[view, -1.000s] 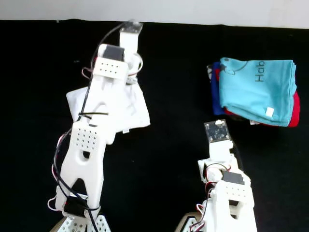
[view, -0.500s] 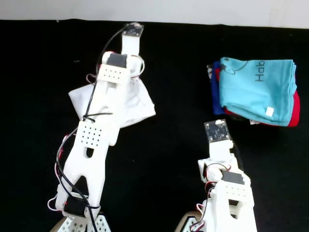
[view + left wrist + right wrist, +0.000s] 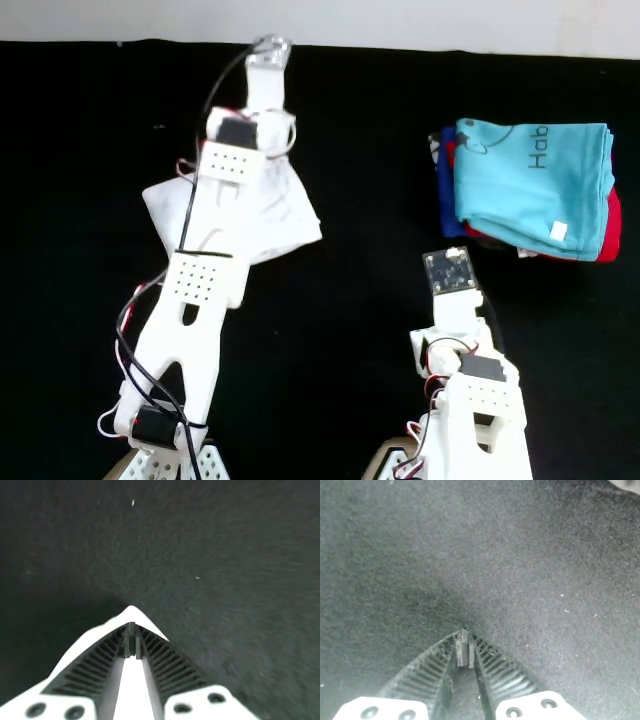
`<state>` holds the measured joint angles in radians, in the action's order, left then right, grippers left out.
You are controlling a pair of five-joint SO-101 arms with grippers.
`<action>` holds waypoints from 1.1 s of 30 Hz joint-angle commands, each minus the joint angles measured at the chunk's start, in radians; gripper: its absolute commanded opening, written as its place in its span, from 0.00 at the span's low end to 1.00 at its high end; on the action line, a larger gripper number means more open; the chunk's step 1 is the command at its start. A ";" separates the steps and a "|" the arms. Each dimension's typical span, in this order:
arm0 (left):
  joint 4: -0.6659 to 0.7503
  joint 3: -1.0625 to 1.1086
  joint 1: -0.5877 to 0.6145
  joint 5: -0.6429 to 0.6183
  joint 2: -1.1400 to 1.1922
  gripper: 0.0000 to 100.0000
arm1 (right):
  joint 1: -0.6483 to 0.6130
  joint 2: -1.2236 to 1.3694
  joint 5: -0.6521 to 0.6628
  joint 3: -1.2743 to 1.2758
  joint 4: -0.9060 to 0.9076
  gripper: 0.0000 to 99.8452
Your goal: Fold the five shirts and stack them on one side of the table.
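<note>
Left of the frame, high view: the left arm (image 3: pixel 205 280) extends up the black bench (image 3: pixel 380 130) and lies over the white shirt (image 3: pixel 290 215). The shirt is a rumpled, roughly four-sided bundle with its long axis running across the frame and one corner jutting right. In the left wrist view the left end effector (image 3: pixel 131 630) is clenched, with white cloth showing between its ribbed jaws — judged to be that shirt lying below, not in their grip. Centre: a bare strip of bench separates the shirt from everything else. Lower right: the right arm (image 3: pixel 470 380) sits tucked back, and the right end effector (image 3: pixel 464 641) is clenched on nothing above bare bench. Upper right: the stack (image 3: pixel 530 190) of folded shirts — teal on top, red and blue edges beneath — lies well apart from the white shirt, to its right and slightly higher in the frame. The coming move turns on that rightward gap. The right arm is nearer the stack, yet the left arm is only over the cloth. The bundle looks loose and would probably open if dragged.
</note>
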<state>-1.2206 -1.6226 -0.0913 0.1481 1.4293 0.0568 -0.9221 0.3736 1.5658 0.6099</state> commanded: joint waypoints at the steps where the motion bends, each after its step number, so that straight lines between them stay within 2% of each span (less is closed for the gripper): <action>1: 0.031 -0.041 -0.010 0.000 0.019 0.01 | 0.005 -0.001 0.008 0.019 -0.018 0.01; 6: -0.100 -0.042 -0.007 0.000 -0.105 0.01 | 0.005 -0.001 0.008 0.019 -0.018 0.01; 15: -0.566 -0.039 0.010 0.000 -0.403 0.01 | 0.005 -0.001 0.008 0.019 -0.018 0.01; 20: -0.569 -0.036 0.039 -0.002 -0.449 0.01 | 0.005 -0.001 0.008 0.019 -0.018 0.01; 23: -0.571 0.044 0.082 -0.002 -0.483 0.01 | 0.005 -0.001 0.008 0.019 -0.018 0.01; 30: -0.563 0.604 0.220 0.002 -0.653 0.01 | 0.005 -0.001 0.008 0.019 -0.018 0.01; 33: -0.442 0.797 0.231 0.003 -0.682 0.01 | 0.005 -0.001 0.008 0.019 -0.018 0.01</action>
<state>-1.7591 -1.0012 0.1297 0.1496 0.8293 0.0568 -0.9221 0.3736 1.5658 0.6099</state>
